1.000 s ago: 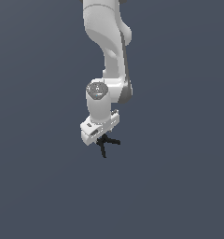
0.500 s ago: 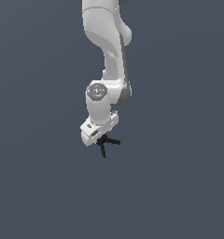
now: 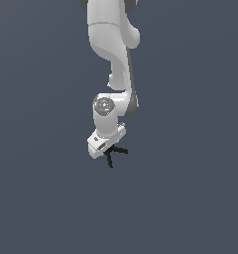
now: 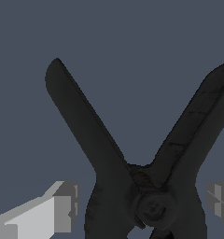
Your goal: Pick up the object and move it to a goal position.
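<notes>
Exterior view: white arm (image 3: 113, 44), descending from 12 o'clock. Gripper (image 3: 110, 147), fingers (image 4: 53, 207) open wide around black clamp (image 3: 112, 153), seemingly not yet held (actual contact not discernible). Clamp legs splayed toward 10 and 2 o'clock in wrist view, pivot between fingers.

Open room all around the claw (image 3: 109, 152).

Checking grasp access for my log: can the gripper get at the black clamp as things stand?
Probably yes. The gripper sits right at the black clamp, whose body lies between the two fingers in the wrist view. Nothing else shows nearby. Whether the pads touch it, I cannot tell.
</notes>
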Controlling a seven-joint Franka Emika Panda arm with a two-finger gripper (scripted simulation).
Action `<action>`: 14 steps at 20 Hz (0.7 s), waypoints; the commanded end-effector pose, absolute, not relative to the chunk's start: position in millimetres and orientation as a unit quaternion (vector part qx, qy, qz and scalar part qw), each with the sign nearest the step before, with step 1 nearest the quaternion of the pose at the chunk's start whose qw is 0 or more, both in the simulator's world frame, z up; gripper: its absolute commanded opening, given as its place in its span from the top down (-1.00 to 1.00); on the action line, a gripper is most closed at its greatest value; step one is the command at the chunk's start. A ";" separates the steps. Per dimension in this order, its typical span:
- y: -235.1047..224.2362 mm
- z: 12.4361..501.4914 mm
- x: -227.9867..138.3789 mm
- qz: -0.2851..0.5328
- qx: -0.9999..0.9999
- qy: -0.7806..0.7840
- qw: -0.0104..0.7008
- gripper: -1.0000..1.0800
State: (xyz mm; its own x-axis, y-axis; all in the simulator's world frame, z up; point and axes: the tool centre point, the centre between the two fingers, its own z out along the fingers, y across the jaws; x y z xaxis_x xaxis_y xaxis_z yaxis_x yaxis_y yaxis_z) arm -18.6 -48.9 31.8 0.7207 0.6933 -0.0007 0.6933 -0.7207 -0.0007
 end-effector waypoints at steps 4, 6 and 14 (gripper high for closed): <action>-49.0 19.5 -17.6 0.000 -0.927 -0.374 0.000 -0.92; -49.0 19.3 -17.5 0.000 -0.927 -0.374 0.000 1.00; -49.0 19.3 -17.5 0.000 -0.927 -0.374 0.000 1.00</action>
